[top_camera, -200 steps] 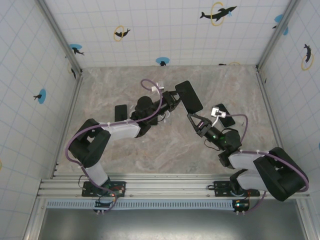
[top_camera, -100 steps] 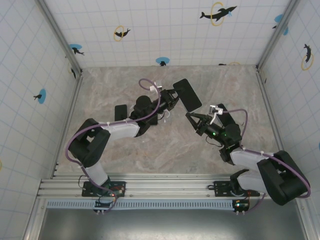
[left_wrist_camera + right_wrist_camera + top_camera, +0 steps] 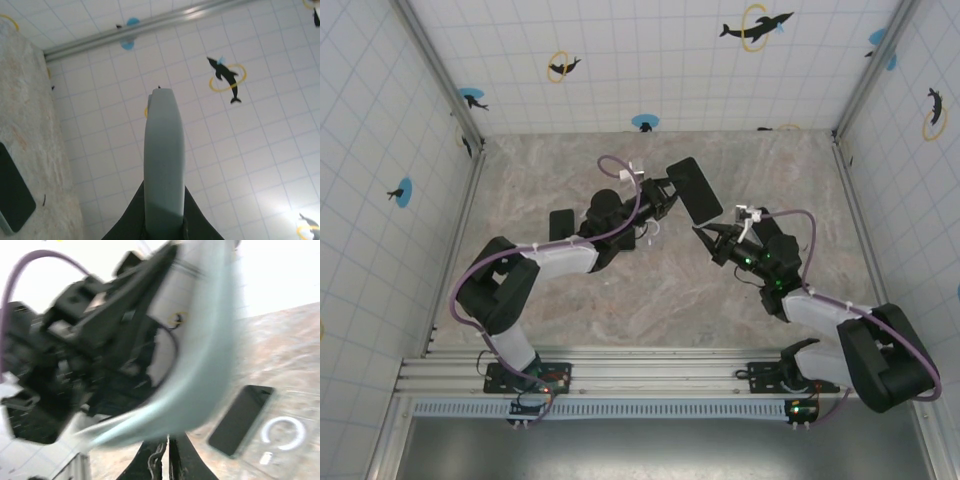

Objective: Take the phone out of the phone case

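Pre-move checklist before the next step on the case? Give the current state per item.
1. Left hand shut on the phone case: ok, the case's edge sits clamped between its fingers.
2. Case lifted off the table: ok, the left wrist view shows wall tiles behind it.
3. Right hand at the case's near corner: ok, shut, with its tips right by it.
4. Right hand pinching the case rim: cannot tell, the right wrist view is blurred.
5. Phone freed from the case: cannot tell, the top view shows one dark slab.
6. Second phone lying on the table, apart from both hands: ok.
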